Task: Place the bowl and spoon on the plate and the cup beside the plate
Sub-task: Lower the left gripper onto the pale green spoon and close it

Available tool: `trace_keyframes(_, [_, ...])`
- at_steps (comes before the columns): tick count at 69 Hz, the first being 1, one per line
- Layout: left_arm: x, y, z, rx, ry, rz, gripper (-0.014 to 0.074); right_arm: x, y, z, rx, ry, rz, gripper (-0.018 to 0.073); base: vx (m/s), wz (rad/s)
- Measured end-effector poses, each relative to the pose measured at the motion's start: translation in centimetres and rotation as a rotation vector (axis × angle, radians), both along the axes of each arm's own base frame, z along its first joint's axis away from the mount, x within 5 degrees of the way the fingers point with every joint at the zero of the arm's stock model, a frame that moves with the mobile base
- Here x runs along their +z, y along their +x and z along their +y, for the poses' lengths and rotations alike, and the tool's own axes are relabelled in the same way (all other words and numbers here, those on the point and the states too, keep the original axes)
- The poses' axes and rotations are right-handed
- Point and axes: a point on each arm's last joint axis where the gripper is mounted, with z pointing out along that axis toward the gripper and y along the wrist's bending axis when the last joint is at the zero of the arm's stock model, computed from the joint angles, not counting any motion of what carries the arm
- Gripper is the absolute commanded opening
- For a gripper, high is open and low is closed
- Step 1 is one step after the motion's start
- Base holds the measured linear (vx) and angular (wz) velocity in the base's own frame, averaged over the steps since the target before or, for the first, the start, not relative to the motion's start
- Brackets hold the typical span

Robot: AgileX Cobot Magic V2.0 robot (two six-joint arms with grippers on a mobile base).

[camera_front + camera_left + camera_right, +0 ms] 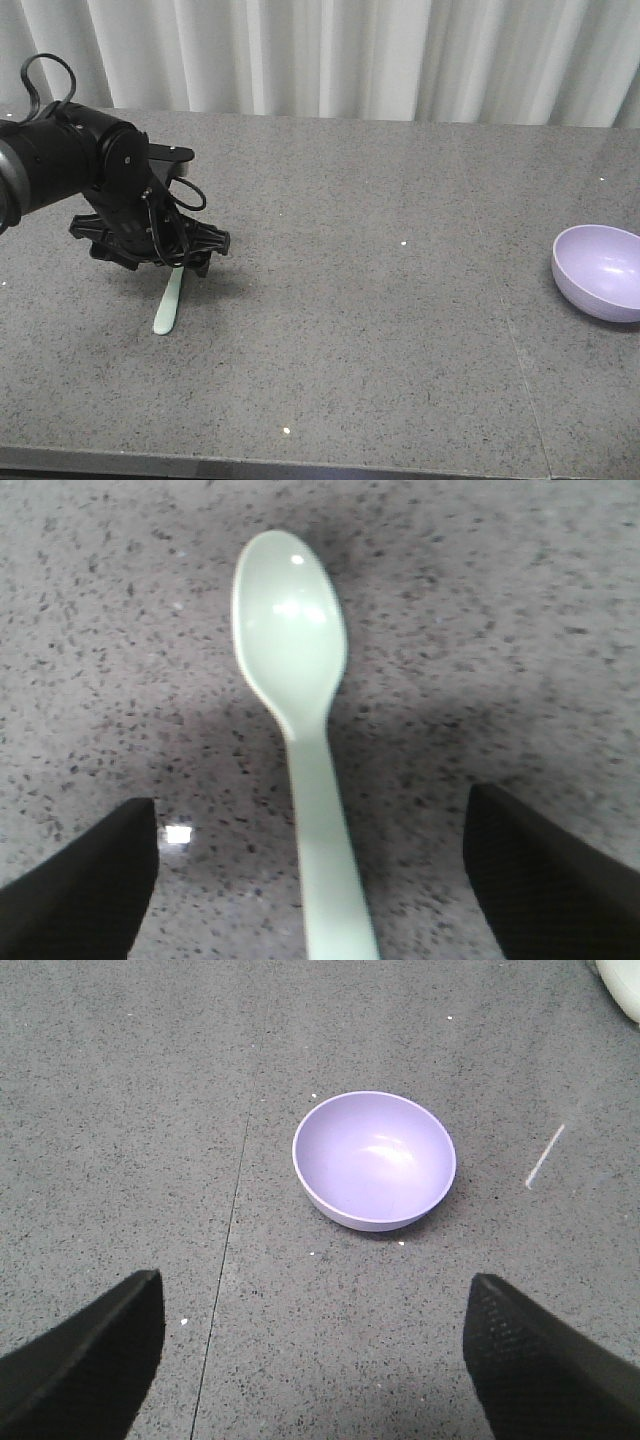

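Staged lab (speckled tabletop (380,300), white curtain (330,60))

Nothing legible in any view: no lettering, label, brand mark, number or sign on the spoon (293,630), the bowl (374,1157) or the speckled grey tabletop (380,300).

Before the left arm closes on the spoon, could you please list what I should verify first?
1. Left gripper open: ok.
2. Spoon handle between its fingers: ok, roughly centred.
3. Spoon lying on the table with nothing against it: ok.
4. Right gripper open, short of the bowl: ok.
5. Bowl upright and empty: ok.
6. Where plate and cup stand: cannot tell, neither is fully in view.
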Motion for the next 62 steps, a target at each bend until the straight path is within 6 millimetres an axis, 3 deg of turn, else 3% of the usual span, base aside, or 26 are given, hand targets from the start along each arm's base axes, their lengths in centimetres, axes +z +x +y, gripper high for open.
trace_keyframes(26, [-2.1,0.7,-0.1,0.02,0.018,0.036,0.0587,0.0,0.0,0.0,0.0,0.0,0.001,0.0583,0.0,0.0])
trace_keyframes(45, [-2.2,0.8,-0.2,0.023,0.012,0.034,0.0547,-0.1,-0.1,0.0,0.0,0.0,0.01,0.0583,0.0,0.0])
trace_keyframes(57, [-2.2,0.7,-0.3,0.03,0.001,0.046,0.0378,-0.1,-0.1,0.0,0.0,0.0,0.011,0.0583,0.0,0.0])
trace_keyframes(58, [-2.2,0.6,-0.3,0.036,-0.004,0.057,0.0173,-0.1,-0.1,0.0,0.0,0.0,0.011,0.0583,0.0,0.0])
trace_keyframes(62, [-2.2,0.6,-0.3,0.037,-0.004,0.058,0.0105,-0.1,-0.1,0.0,0.0,0.0,0.011,0.0583,0.0,0.0])
